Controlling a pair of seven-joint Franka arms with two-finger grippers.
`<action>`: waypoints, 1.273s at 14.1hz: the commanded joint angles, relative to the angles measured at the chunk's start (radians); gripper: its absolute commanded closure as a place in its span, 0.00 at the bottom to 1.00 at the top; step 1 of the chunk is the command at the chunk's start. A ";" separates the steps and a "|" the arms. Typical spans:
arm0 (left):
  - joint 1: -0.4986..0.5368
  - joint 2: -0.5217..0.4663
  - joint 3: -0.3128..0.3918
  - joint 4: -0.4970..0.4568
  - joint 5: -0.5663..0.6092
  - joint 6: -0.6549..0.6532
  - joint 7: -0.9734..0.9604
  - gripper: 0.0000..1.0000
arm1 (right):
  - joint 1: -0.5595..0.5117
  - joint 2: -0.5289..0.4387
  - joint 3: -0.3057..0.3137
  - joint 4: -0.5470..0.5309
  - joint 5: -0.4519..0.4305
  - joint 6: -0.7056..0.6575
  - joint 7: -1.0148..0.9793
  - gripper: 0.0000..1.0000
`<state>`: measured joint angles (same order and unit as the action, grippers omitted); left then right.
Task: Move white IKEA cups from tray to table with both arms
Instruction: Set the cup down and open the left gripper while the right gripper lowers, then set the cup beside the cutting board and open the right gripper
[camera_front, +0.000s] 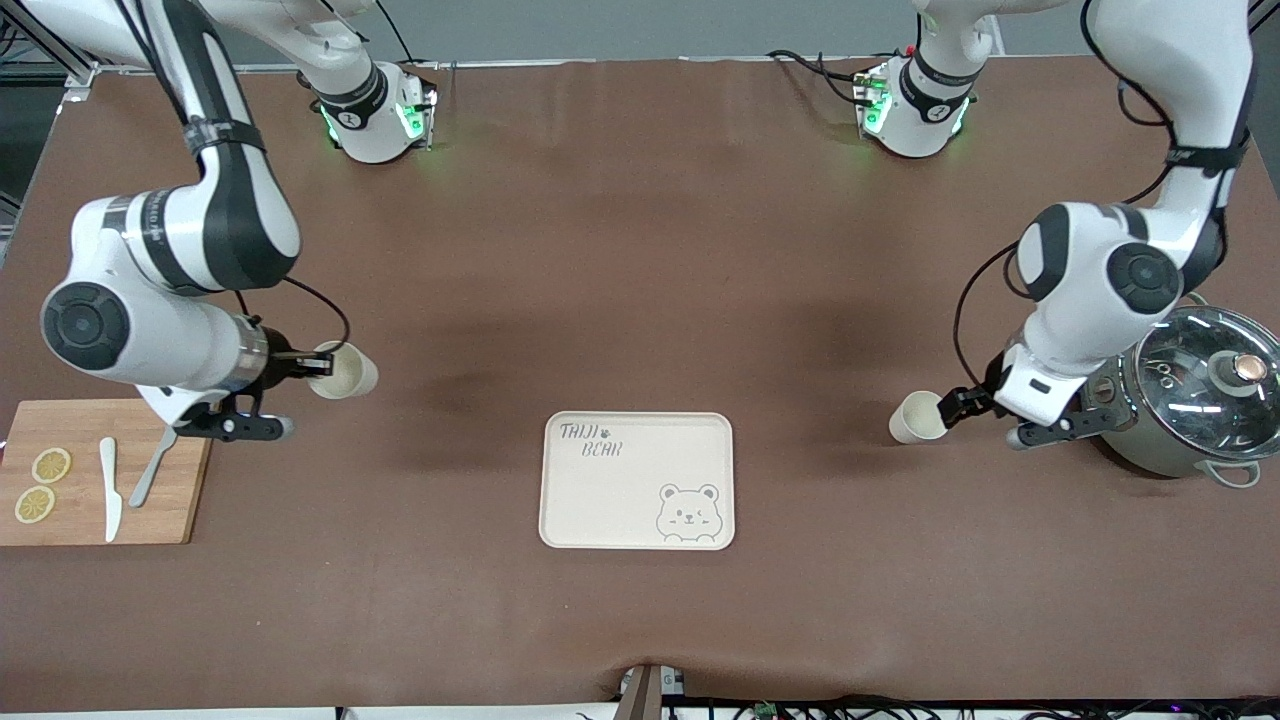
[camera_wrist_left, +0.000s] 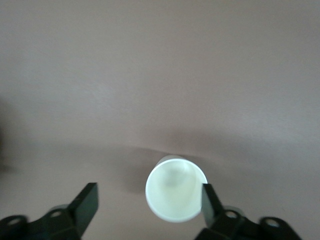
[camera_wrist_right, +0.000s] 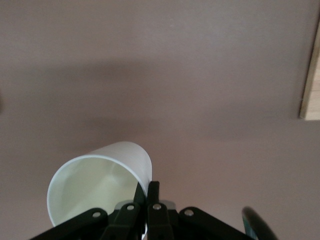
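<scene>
Left gripper (camera_front: 950, 408), frame right: fingers spread, cup (camera_front: 916, 417) released on table (camera_front: 640, 250); withdrawal could clip it. Right gripper (camera_front: 310, 365), frame left: pinching tilted cup (camera_front: 343, 371) rim; may slip. Tray (camera_front: 637, 481) empty, centre.

Pot (camera_front: 1195, 405) — partly hidden under the left arm, perhaps edge-cropped too.

The tray (camera_front: 637, 480) is carrying the only words that can be seen, in grey capitals set on two lines, with a small paw print after the upper one. The lettering is sitting in the tray's corner toward the robots' bases and the right arm's end. A grey bear face drawing is sitting in the corner diagonally across. Nothing else in any view is showing readable text.
</scene>
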<state>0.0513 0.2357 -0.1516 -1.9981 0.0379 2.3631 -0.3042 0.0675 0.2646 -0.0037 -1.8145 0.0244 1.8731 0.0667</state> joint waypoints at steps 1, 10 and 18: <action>0.010 -0.068 -0.003 0.085 0.014 -0.190 0.065 0.00 | -0.119 -0.110 0.024 -0.259 -0.017 0.180 -0.132 1.00; 0.010 -0.137 -0.003 0.380 0.013 -0.608 0.094 0.00 | -0.298 -0.087 0.024 -0.480 -0.011 0.489 -0.358 1.00; 0.007 -0.231 -0.006 0.383 0.008 -0.725 0.142 0.00 | -0.311 -0.038 0.025 -0.497 0.046 0.503 -0.363 0.85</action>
<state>0.0539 0.0415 -0.1508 -1.6163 0.0378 1.6823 -0.1772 -0.2208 0.2252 0.0019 -2.3030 0.0476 2.3627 -0.2858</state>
